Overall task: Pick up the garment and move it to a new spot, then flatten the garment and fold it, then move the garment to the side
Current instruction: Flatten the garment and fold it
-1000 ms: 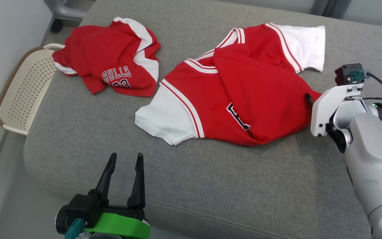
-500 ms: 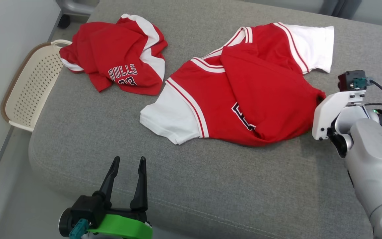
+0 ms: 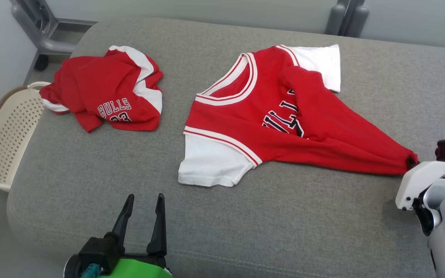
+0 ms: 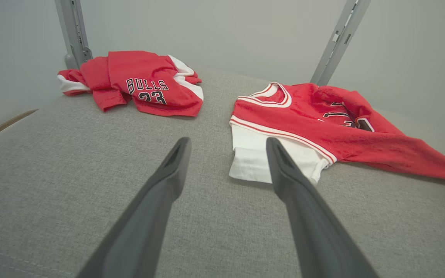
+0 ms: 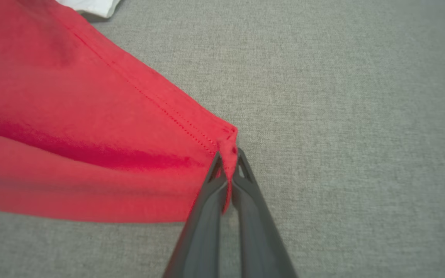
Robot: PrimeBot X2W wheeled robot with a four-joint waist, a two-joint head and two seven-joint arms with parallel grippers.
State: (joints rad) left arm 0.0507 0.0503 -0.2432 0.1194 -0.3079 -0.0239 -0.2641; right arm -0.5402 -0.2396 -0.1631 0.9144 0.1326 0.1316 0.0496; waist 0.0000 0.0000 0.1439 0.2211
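We see the right gripper (image 5: 228, 162) pinched tight on the garment (image 3: 269, 127) corner; the left gripper (image 4: 226, 143) is spread wide, holding nothing.

I count two jerseys, the spread jersey (image 3: 242, 119) and the crumpled jersey (image 3: 99, 88), one cream basket (image 3: 6, 143), one grey cushion (image 3: 303, 224).

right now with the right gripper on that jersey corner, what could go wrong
1. The right gripper pinches only the tip of the jersey's hem corner; a harder pull might slip it free.
2. The jersey is pulled to a point, folded over its lettering; with the left gripper open and apart, dragging may bunch it.
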